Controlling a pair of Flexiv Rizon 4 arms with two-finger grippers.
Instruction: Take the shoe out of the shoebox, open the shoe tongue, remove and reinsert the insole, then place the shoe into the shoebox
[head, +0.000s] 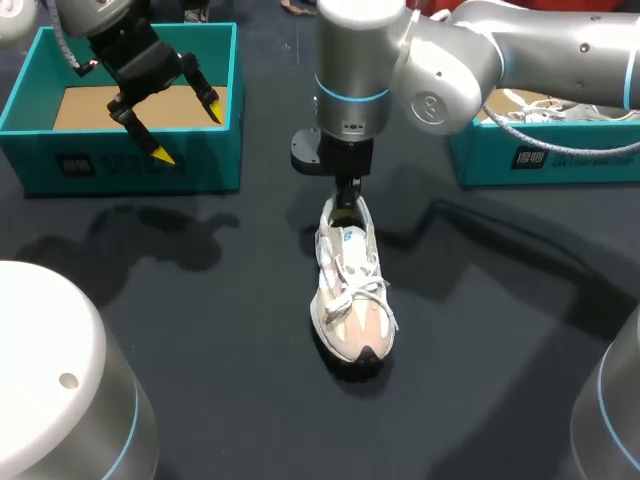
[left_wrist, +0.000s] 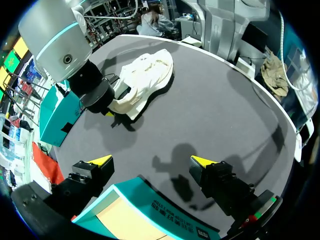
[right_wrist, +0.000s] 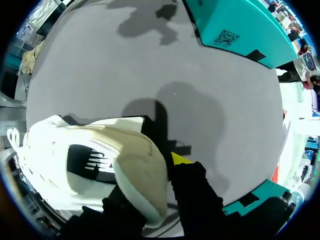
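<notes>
Now: dark counter, shoe upright at middle, toe toward near edge. My right gripper pinching its heel collar. My left gripper spread, hovering over teal shoebox, far left. Second teal box far right.

Counted: one white shoe, two teal boxes, namely left shoebox and right shoebox, two robot arms, namely left arm and right arm, two end effectors, namely left end effector and right end effector, one dark desk.
</notes>
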